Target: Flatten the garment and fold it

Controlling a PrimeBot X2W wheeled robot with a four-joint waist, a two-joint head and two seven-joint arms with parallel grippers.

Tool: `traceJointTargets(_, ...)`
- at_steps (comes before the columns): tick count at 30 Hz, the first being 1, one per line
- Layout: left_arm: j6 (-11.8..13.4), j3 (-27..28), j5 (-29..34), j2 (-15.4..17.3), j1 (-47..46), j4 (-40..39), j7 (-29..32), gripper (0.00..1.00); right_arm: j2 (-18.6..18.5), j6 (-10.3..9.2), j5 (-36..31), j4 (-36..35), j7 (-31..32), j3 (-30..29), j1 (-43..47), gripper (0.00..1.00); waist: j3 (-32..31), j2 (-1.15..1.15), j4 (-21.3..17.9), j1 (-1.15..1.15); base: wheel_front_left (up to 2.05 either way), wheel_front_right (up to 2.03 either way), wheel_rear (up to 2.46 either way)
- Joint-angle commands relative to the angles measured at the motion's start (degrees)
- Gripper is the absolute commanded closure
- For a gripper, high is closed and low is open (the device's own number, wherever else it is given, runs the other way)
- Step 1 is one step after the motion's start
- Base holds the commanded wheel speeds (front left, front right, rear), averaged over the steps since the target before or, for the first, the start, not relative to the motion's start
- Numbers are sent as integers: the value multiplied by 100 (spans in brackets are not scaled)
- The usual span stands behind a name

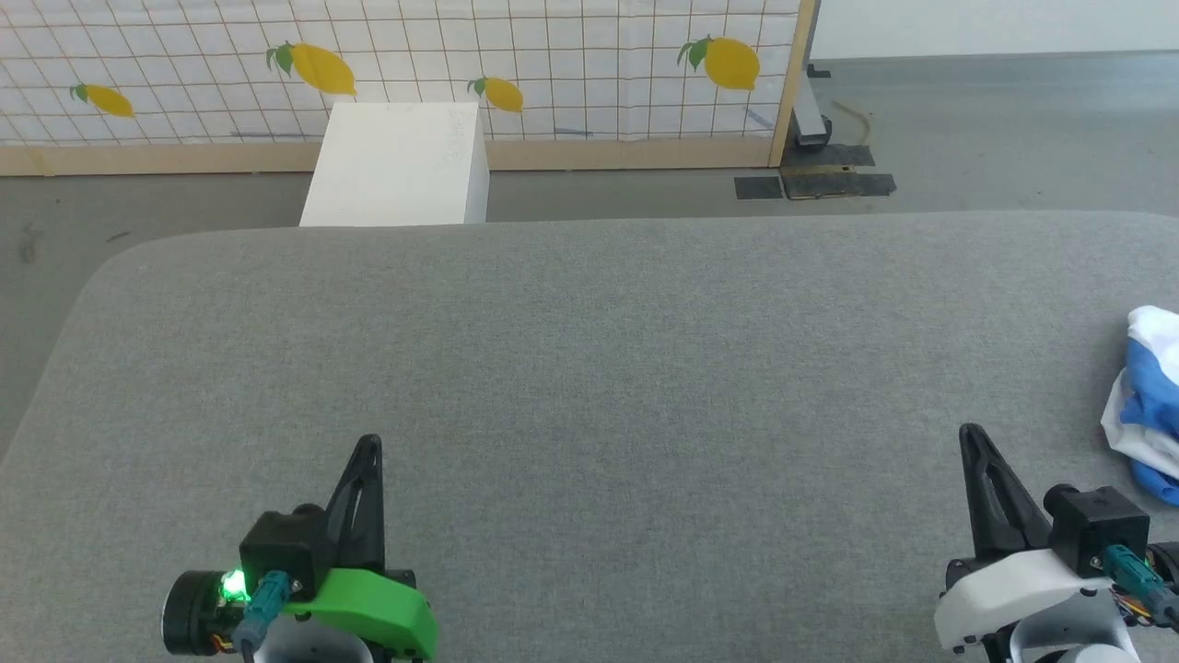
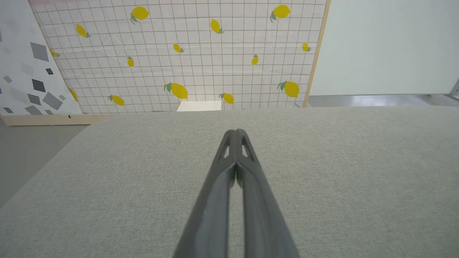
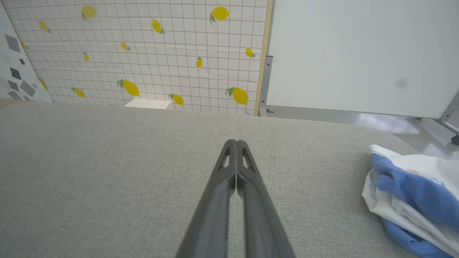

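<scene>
The garment point(image 1: 1151, 405) lies crumpled in a white and blue heap at the right edge of the grey table point(image 1: 589, 368). In the right wrist view the garment point(image 3: 412, 193) sits low at the right, blue folds over white cloth. My right gripper point(image 1: 972, 440) is shut with nothing in it, a short way left of the heap and apart from it; its tips point(image 3: 235, 143) meet over bare fabric. At the lower left my left gripper point(image 1: 371, 447) is also shut and empty, its fingers point(image 2: 235, 132) pressed together above the table.
A white box point(image 1: 396, 166) stands on the floor behind the table's far edge. A lemon-print grid screen point(image 1: 414, 64) with a wooden frame runs across the back. Grey floor lies beyond the table's rounded left corner and at the far right.
</scene>
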Motion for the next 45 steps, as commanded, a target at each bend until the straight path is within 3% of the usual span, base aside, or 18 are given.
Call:
traceJointTargets(1,39,31,96,-17,-101,24,33,100,5,-5,-7,-44,43,38,-122,100,-4,0,-1,0,0,0,0)
traceJointTargets(45,125,276,362,-28,-303,174,544,100,8,-8,-12,-306,538,477,-207,100,-143,0,-32,0,0,0,0)
